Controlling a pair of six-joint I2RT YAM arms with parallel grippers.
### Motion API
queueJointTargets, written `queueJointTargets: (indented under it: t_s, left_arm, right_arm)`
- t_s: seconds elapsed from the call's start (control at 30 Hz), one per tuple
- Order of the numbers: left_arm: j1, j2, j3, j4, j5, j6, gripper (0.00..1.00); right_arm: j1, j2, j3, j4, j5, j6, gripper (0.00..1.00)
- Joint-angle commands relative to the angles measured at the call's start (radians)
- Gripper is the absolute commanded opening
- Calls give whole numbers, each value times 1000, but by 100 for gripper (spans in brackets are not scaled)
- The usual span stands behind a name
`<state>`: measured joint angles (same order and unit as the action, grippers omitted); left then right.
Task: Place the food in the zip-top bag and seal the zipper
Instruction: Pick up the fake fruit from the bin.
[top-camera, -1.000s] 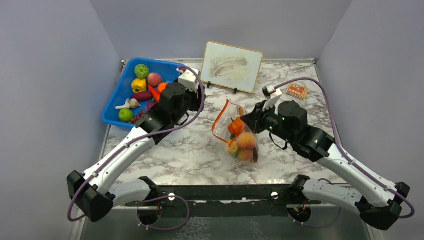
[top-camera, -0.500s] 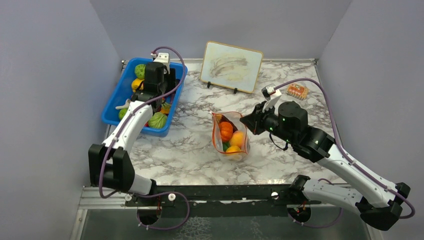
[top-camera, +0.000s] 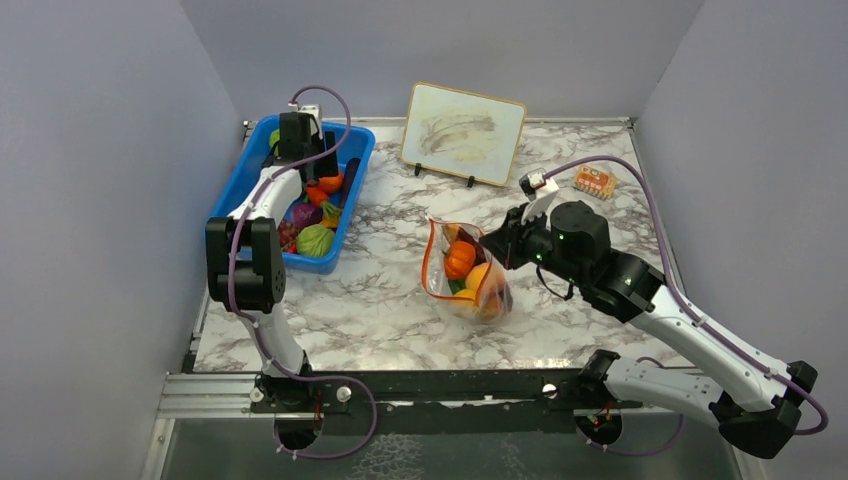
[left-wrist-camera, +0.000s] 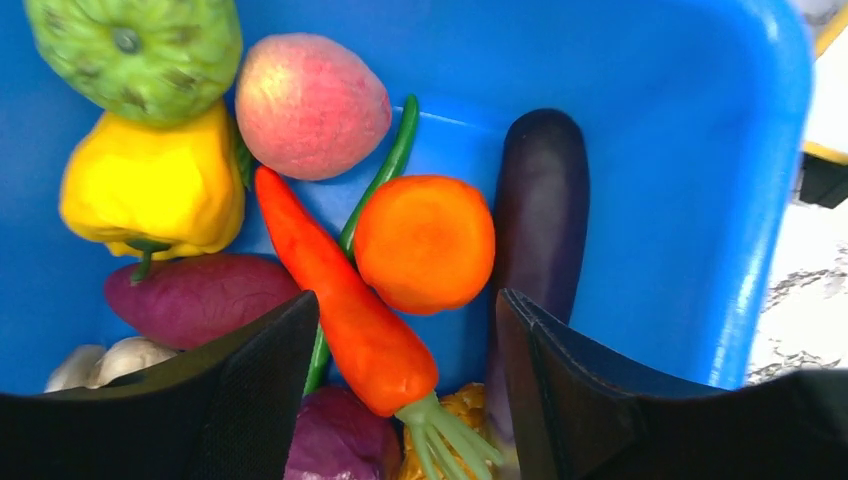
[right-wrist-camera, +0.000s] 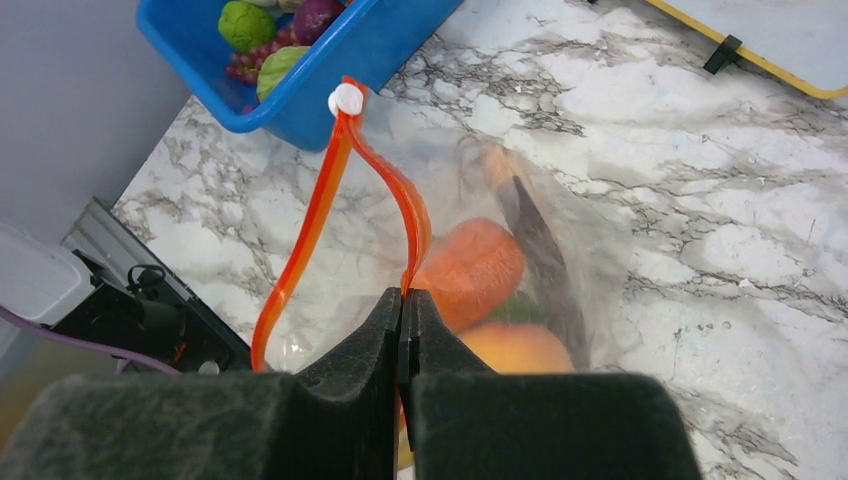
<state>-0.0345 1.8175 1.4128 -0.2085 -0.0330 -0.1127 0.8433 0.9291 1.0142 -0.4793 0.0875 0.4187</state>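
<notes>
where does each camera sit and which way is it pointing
Top external: above and behind the bases, looking down on the table, blue bin and zip-top bag; both arms show.
Left wrist: over the bin, looking down at carrot and orange; open left jaws at the bottom edge.
Right wrist: low over the table, facing the bin's corner; right jaws shut on the bag's zipper.
Shared: the bin shows in all three, the bag in top and right wrist.

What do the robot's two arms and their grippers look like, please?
Both arms, the left arm and right arm, have white link shells between bulky black joints. A purple cable loops along each. The right arm carries a small green light. The left gripper and right gripper have flat black fingers with finely textured pads.
</notes>
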Motion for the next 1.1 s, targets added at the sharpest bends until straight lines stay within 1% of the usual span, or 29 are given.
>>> queueJointTargets:
  t_s: [0.0, 0.13, 0.23, 0.37, 0.47, 0.63, 0.7, 0.73, 0.83, 0.87, 1.07]
  left_arm:
    - [24, 62, 47, 22, 115, 15, 66]
    - [25, 123, 78, 19, 147, 21, 64]
    - [26, 172, 113, -8, 141, 27, 68]
    - [27, 213, 129, -12, 138, 40, 70]
    - [27, 232, 142, -22, 117, 55, 75]
    - [28, 264, 149, -36, 99, 66, 75]
    - [28, 271, 149, -35, 100, 63, 74]
    - [28, 272, 149, -35, 101, 60, 71]
    - [28, 264, 150, -38, 110, 56, 58]
    - [28, 258, 151, -38, 111, 54, 56]
    - [28, 231, 158, -72, 99, 54, 51]
  right_arm:
    - [5, -5, 33, 27, -13, 24, 1]
    - [5, 1, 36, 33, -25, 31, 1]
    - [5, 1, 48, 27, -27, 31, 1]
    - [5, 3, 66, 17, -16, 29, 1]
    - [5, 4, 76, 9, -16, 27, 1]
    - [5, -2, 70, 8, -17, 29, 1]
    - [5, -4, 68, 8, -20, 32, 1]
    - [5, -5, 67, 8, -20, 33, 1]
    - [5, -12, 66, 4, -16, 34, 1]
    - [5, -14, 66, 3, -14, 34, 1]
    - [5, -31, 49, 2, -7, 39, 1]
